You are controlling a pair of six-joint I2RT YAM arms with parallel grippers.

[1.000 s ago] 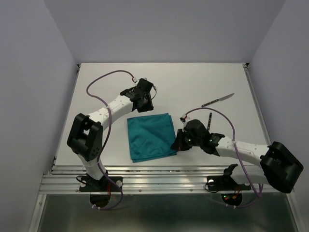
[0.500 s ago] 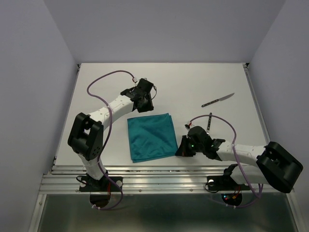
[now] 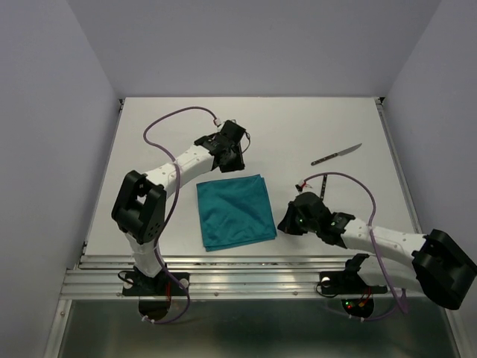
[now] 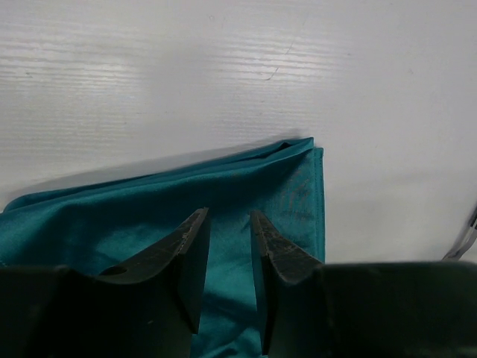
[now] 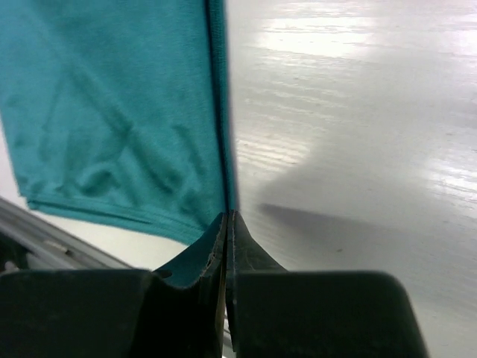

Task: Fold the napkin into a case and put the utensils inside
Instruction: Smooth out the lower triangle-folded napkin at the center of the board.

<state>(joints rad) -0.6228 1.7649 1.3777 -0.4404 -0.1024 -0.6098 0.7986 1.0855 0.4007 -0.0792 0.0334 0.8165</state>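
Note:
The teal napkin [image 3: 235, 210] lies folded flat in the middle of the table. My left gripper [image 3: 234, 165] hovers over its far right corner, jaws a little apart and empty; the left wrist view shows the cloth [image 4: 149, 216] under the left gripper [image 4: 227, 215]. My right gripper [image 3: 282, 224] is shut just beside the napkin's right edge; in the right wrist view the cloth [image 5: 112, 112] ends at the right gripper's [image 5: 226, 216] closed tips. The knife [image 3: 337, 154] lies at the far right. The slim fork [image 3: 323, 186] lies behind the right wrist.
A purple cable [image 3: 350, 183] loops over the right arm near the fork. A metal rail [image 3: 261, 272] runs along the table's near edge. Walls close in the left, far and right sides.
My right gripper has drawn back to the right, off the napkin's right edge. My left gripper has shifted slightly right toward the napkin's far right corner. The napkin has not moved.

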